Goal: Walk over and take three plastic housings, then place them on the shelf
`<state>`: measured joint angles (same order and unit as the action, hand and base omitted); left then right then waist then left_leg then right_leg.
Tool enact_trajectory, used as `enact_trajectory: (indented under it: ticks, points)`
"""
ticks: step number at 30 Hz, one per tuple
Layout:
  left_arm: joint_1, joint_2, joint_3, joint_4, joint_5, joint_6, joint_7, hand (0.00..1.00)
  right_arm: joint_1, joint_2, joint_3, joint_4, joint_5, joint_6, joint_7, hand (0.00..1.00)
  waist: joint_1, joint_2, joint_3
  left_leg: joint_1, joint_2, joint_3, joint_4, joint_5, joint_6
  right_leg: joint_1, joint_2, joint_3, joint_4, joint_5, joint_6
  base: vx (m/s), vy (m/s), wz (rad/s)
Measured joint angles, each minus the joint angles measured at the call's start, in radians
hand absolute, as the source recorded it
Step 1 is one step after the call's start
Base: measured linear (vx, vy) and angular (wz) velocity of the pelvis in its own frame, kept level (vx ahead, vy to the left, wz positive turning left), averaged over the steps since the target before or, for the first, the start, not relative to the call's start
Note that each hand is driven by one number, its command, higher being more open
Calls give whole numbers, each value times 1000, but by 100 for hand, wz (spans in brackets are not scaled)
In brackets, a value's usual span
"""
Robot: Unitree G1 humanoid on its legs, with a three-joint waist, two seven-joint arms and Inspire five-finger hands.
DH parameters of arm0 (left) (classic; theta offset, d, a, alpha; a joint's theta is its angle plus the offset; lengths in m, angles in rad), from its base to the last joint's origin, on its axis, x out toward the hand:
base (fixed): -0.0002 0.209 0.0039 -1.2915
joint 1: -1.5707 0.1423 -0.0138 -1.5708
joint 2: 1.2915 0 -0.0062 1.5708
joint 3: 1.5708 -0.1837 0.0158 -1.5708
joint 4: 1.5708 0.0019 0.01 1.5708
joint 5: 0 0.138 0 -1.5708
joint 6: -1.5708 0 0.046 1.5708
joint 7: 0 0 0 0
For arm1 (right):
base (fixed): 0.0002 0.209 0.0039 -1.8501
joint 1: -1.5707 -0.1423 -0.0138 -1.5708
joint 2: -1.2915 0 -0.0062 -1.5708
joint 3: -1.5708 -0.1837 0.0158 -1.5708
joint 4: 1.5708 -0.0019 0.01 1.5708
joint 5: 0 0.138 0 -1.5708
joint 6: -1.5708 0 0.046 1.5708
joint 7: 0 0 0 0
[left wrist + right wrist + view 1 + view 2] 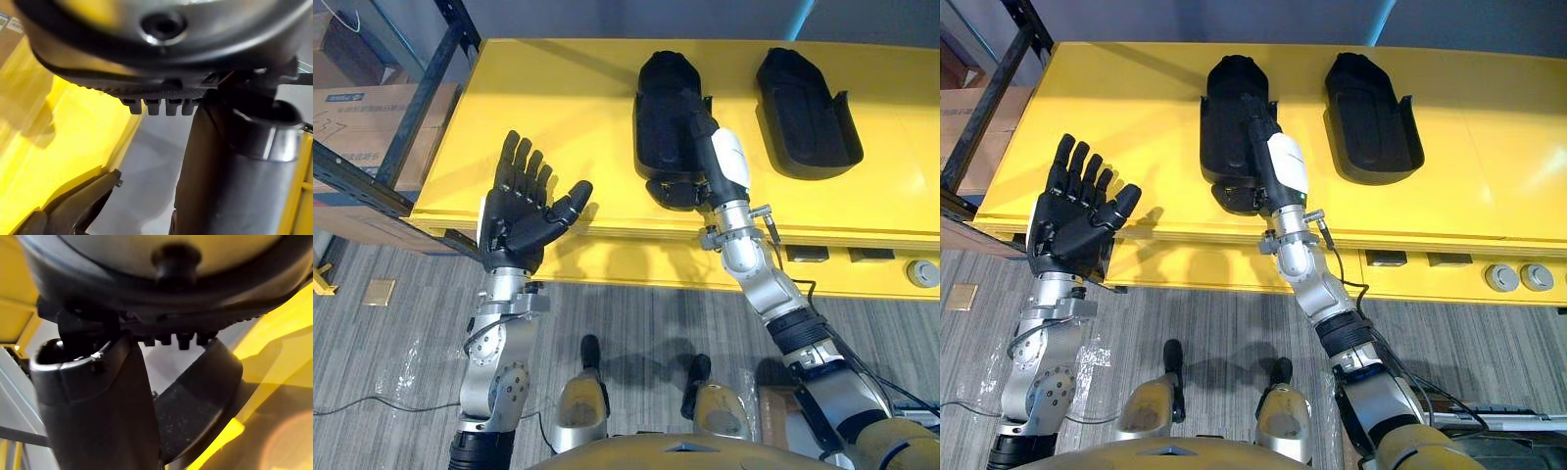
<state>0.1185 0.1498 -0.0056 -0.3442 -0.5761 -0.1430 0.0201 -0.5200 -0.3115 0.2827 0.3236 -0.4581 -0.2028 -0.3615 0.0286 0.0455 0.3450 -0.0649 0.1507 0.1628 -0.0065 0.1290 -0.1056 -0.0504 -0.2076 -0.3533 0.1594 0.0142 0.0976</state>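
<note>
Over table [558, 98], right hand [1278, 162] half lost against dark housing [1229, 88].

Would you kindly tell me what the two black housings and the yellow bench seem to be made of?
Left housing and right housing: likely moulded plastic, matte black; thin curved walls and dull surfaces without glare. Bench: probably painted metal, smooth semi-gloss yellow; it carries soft reflections and a straight panel seam, though coated board is possible.

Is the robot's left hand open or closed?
Open. The left hand has straight, spread fingers and holds nothing, at the yellow table's edge.
</note>
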Motion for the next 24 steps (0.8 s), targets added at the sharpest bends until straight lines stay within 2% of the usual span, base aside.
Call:
enact_trajectory:
  ticks: [9,13,19,22,24]
  points:
    - [0,8,-24,24,0,13,-38,100,-41,-10,-4,28,10,-26,0,100,-1,22,22,1,0,-6,2,2,1,-3,-4,-3,23,-14,-1,-13,0,1]
    - [0,8,-26,28,3,12,-39,100,-25,-9,-8,-4,40,-35,7,100,-1,22,23,1,0,2,0,2,0,-13,-5,4,29,-14,-1,8,-3,-4]
    - [-3,9,-44,27,83,16,-40,100,227,-4,-89,-351,173,-148,52,100,-11,16,9,68,-1,52,-48,3,-1,19,3,38,-13,-3,13,41,1,-20]
    - [-2,12,-71,27,117,21,-49,100,367,29,-184,-420,281,-154,70,100,-31,-8,-55,90,-1,88,-76,-2,-6,23,14,68,-49,4,21,79,10,-32]
    - [-4,14,-99,27,119,34,-56,100,450,62,-257,-419,347,-127,68,100,-42,-29,-85,117,2,127,-76,-17,-10,34,22,103,-73,17,23,104,14,-51]
